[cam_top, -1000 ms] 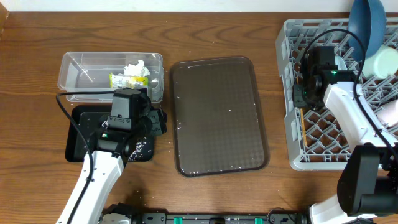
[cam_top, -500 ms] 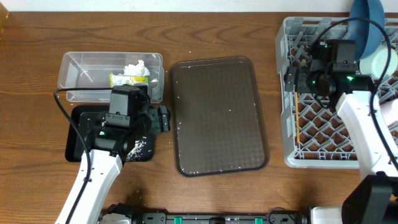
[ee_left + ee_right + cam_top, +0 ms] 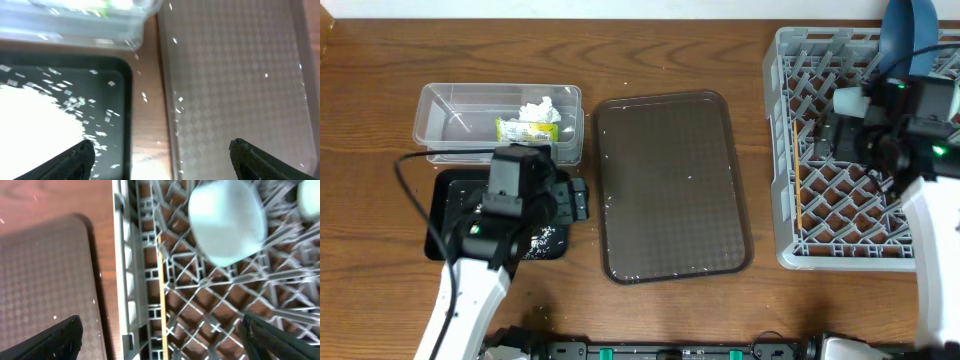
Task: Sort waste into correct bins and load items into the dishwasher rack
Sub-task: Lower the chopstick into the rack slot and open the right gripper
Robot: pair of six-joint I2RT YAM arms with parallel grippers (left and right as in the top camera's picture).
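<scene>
The clear tub (image 3: 450,125) holds the yellow-green wrapper (image 3: 525,129) and white tissue (image 3: 538,108). Beside it the black tray (image 3: 450,205) carries loose rice (image 3: 35,120). My left gripper (image 3: 580,200) hovers open over that tray's right rim (image 3: 125,85) with nothing between its fingers. In the grey dishwasher rack (image 3: 790,60) the chopstick (image 3: 798,175) lies along the left wall. A mint-green bowl (image 3: 227,220) and the dark blue plate (image 3: 910,30) stand in the rack too. High over the rack, my right gripper (image 3: 860,140) is open and empty, directly above the chopstick (image 3: 162,290).
The large brown serving tray (image 3: 672,185) lies between the bins and the rack, with a few rice grains along its left edge (image 3: 175,95). My right arm covers the rack's right half.
My right gripper has opened, left the chopstick lying in the rack, and risen back to the right. My left gripper has opened wider and drawn slightly back.
</scene>
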